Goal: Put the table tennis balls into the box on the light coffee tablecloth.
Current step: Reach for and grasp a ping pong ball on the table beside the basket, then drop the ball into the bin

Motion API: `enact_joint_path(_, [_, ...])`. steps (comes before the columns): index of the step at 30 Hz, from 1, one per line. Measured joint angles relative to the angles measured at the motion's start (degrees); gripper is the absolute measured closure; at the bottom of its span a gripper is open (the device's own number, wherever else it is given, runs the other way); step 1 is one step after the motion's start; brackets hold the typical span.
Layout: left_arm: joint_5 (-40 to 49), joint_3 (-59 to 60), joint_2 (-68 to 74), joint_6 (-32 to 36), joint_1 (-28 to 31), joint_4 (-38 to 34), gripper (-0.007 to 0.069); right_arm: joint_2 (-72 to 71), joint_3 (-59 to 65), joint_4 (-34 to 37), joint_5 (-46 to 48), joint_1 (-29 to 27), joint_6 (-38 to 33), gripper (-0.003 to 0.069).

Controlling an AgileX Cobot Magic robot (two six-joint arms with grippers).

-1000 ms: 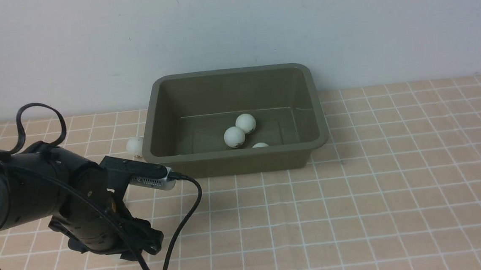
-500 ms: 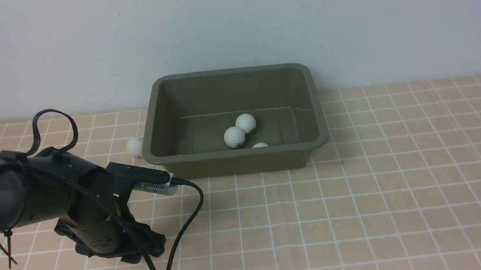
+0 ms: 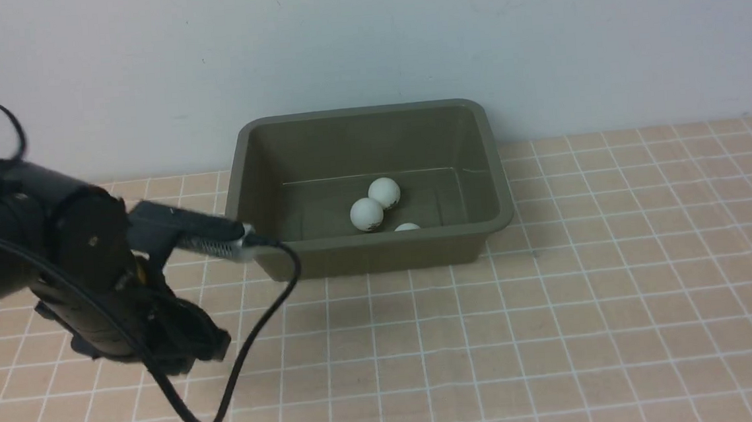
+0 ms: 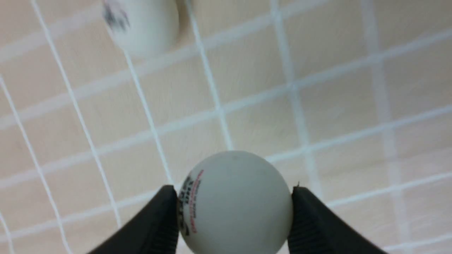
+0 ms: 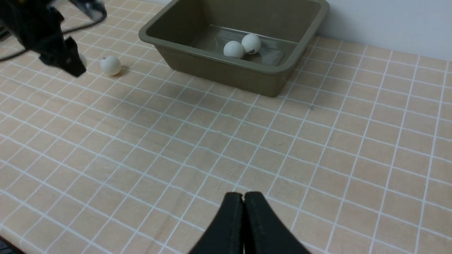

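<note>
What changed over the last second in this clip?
The left claw closed on a ball lying on the cloth and lifted it as the arm rose. The box and the three balls inside it stayed put.

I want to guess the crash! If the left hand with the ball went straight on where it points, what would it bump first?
Probably the tablecloth: beyond the left hand and its held ball only cloth lies ahead. A loose ball sits off to one side.
</note>
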Motion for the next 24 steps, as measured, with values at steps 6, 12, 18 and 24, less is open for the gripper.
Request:
enact_joint_path(6, [-8.68,-8.06,-2.27,6.06,0.0,-7.3,0.0303,0.0,0.0,0.0,0.12,0.0,0.0,0.0675])
enact_joint_path(12, [-10.86,-16.04,6.75,9.8,0.0,-12.4,0.0303,0.0,0.0,0.0,0.12,0.0,-0.09,0.0675])
enact_joint_path(18, [-10.97,-26.87,20.06,12.95,0.0,-16.25,0.0303,0.0,0.0,0.0,0.19,0.0,-0.18,0.0675])
enact_joint_path(24, [-14.65,-29.88,24.16,10.16,0.0,-16.74,0.0303,0.0,0.0,0.0,1.63,0.0,-0.23,0.0675])
